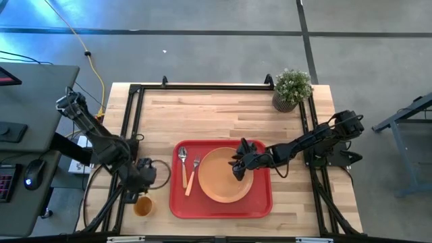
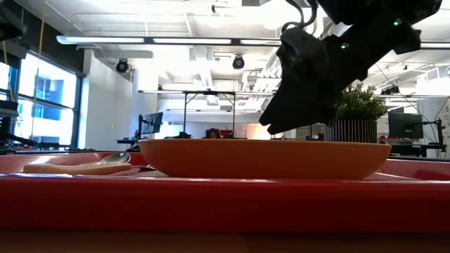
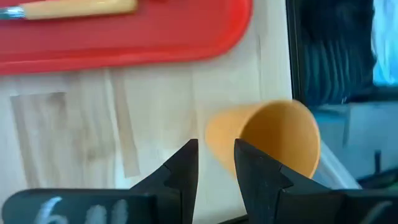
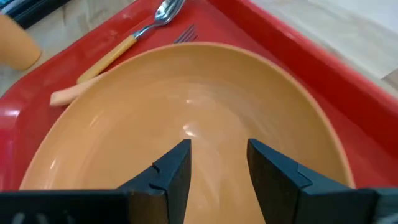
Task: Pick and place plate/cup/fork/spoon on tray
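The red tray lies mid-table near the front edge. The orange plate rests flat just right of its centre. The spoon and the fork lie side by side on the tray floor left of the plate. The orange cup rests on the bare wood off the tray's front left corner. My left gripper is slightly open and empty just short of the cup. My right gripper is open and empty just over the plate, near its right rim.
A potted green plant stands at the table's far right corner. A black frame runs along the table's far and side edges. Bare wood lies between the tray and the far edge. A desk with a mouse stands left of the table.
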### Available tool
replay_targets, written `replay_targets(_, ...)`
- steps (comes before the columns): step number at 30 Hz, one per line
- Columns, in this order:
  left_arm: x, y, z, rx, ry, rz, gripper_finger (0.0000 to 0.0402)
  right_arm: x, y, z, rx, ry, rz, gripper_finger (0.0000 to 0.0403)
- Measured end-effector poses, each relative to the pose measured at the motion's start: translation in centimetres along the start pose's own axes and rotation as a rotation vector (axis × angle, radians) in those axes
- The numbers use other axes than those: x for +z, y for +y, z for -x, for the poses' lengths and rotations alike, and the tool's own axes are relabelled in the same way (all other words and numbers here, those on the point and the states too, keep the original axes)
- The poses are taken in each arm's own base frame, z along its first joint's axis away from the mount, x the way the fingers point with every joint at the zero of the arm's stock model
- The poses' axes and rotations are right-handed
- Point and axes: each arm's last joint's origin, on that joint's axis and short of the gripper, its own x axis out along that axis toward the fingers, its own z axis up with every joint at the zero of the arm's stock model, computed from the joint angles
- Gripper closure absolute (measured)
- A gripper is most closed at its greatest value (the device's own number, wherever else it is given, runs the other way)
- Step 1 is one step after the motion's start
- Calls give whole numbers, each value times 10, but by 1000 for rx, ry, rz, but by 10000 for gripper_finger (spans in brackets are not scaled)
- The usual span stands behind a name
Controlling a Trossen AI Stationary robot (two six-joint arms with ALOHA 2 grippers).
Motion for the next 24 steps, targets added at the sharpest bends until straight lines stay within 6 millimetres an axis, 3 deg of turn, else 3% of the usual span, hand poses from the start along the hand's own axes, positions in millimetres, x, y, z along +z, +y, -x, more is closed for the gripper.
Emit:
replay_targets(4,-9,-6,-4,-10,13,-25,308,-1,3,1,3,-11,24,256)
replay_targets(15,-7,-16,-7,-82,-11,-21,309,-2,2,1,-7,-7,61,256)
replay_targets(24,-8,-21,-22,-24,31,14,309,1,-4,-1,-29,1,127,256)
